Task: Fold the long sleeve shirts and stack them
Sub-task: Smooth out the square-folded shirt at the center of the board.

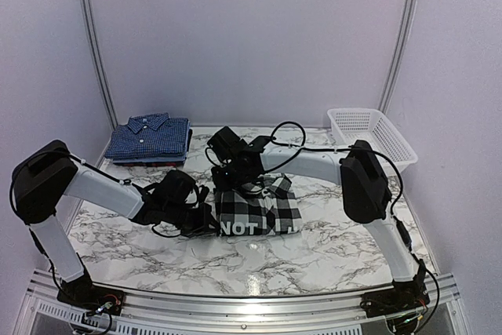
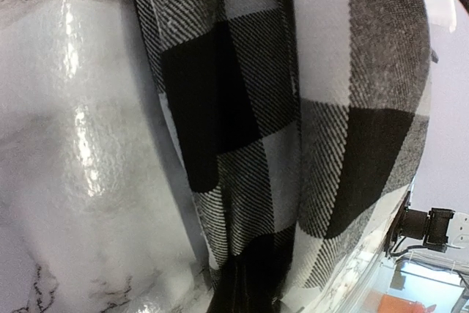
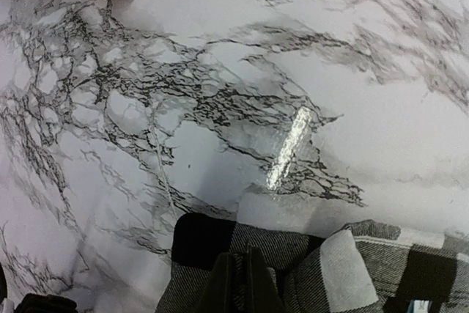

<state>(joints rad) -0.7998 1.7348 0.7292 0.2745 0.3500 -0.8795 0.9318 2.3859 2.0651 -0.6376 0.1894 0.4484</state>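
- work surface: marble-patterned table [image 1: 337, 249], glossy, enclosed by plain pale walls [image 1: 235, 37]
- far left corner: folded stack of shirts, the top one dark blue with fine pale checks, collar of the top one facing away from the arms; a corner of this stack shows at the top left of the right wrist view
- left gripper [image 1: 205, 221]: low over the table at the left edge of the black-and-white checked shirt [image 1: 263, 209]; jaws clenched on that edge; in the left wrist view the cloth hangs in folds and gathers toward the bottom of the frame, where the fingers themselves are hidden by it
- black-and-white checked shirt: lies at the table centre between both arms, partly folded, with white lettering [image 1: 238, 228] along its near edge
- right gripper [image 1: 249, 187]: reaches in from the right to the far edge of the checked shirt; its fingers [image 3: 223, 284] are pressed together and pinch the cloth there, bare marble beyond them
- far right corner: white mesh basket [image 1: 392, 143], well apart from both shirts
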